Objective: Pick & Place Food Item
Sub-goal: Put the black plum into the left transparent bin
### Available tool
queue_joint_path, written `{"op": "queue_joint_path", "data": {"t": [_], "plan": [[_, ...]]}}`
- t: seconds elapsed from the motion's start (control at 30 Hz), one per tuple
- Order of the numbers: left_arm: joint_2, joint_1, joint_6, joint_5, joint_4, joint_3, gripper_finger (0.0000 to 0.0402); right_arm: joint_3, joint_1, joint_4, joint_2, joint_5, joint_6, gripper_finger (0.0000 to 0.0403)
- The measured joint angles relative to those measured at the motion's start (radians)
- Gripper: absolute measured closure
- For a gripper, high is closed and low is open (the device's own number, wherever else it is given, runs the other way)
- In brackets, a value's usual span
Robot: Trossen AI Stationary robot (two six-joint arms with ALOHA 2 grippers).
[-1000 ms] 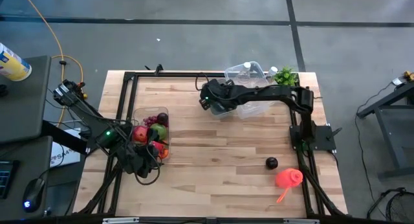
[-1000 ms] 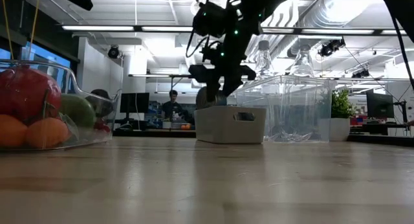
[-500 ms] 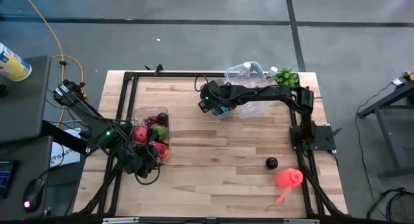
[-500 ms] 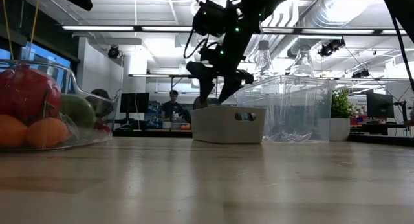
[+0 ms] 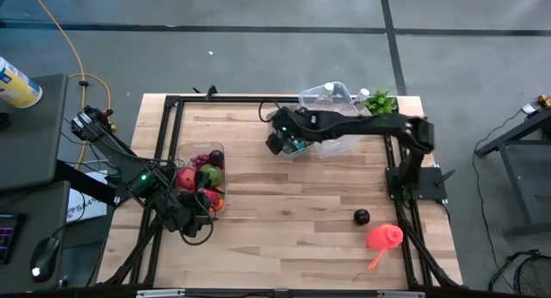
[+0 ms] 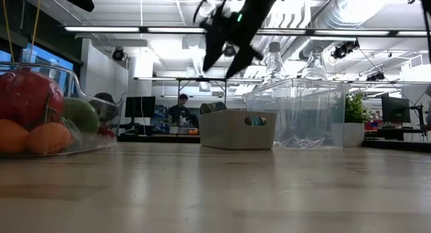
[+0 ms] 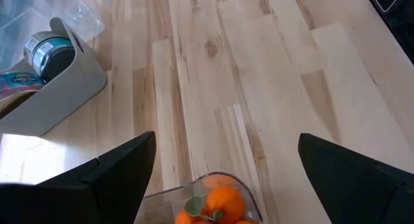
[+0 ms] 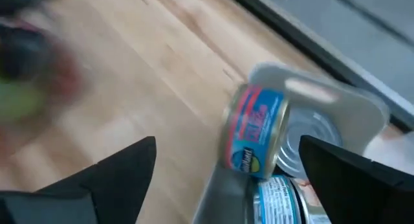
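Note:
A grey bin (image 5: pixel 299 146) (image 6: pixel 237 128) stands at the far middle of the table and holds several food cans. One can with a blue and red label (image 8: pixel 255 138) lies tilted against the others at the bin's end. My right gripper (image 6: pixel 217 71) (image 5: pixel 277 143) hangs open above that end of the bin, with nothing between its fingers. At the left, a clear bowl of fruit (image 5: pixel 203 177) (image 6: pixel 47 115) holds apples, oranges and grapes. My left gripper (image 7: pixel 226 138) (image 5: pixel 200 203) stands open over the bowl, above its oranges (image 7: pixel 223 204).
Right of the bin stands a clear plastic container with bottles (image 5: pixel 329 98) (image 6: pixel 303 112), and beside it a small potted plant (image 5: pixel 377 100). Near the right front lie a black ball (image 5: pixel 361 216) and a red funnel-shaped thing (image 5: pixel 385 238). Bare wood lies between bowl and bin.
My right gripper has opened inside the bin, let go of a can and risen clear of the bin's rim. The can stays in the bin.

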Motion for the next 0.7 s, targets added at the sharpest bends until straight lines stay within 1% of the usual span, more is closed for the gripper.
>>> {"op": "queue_joint_path", "data": {"t": [0.13, 0.27, 0.37, 0.53, 0.63, 0.7], "plan": [[0.000, 0.000, -0.008, 0.001, 0.000, 0.000, 0.0036, -0.001, 0.102, -0.108, -0.113, 0.008, 0.018, 0.0042], [0.000, -0.006, -0.008, 0.001, 0.000, 0.000, 0.0036, -0.001, 0.229, -0.260, -0.196, 0.005, 0.159, 0.0040], [0.000, -0.006, -0.007, 0.001, 0.000, 0.000, 0.0036, -0.001, 0.327, -0.409, -0.222, 0.007, 0.256, 0.0039], [0.000, -0.006, -0.003, 0.000, -0.001, 0.000, 0.0036, -0.001, 0.493, -0.653, -0.226, 0.006, 0.506, 0.0038], [0.000, -0.006, -0.003, 0.000, 0.000, 0.000, 0.0036, -0.018, 0.577, -0.735, -0.227, 0.004, 0.637, 0.0038], [0.000, -0.006, -0.003, 0.000, 0.000, 0.000, 0.0036, -0.041, 0.616, -0.772, -0.227, -0.032, 0.714, 0.0038]]}}
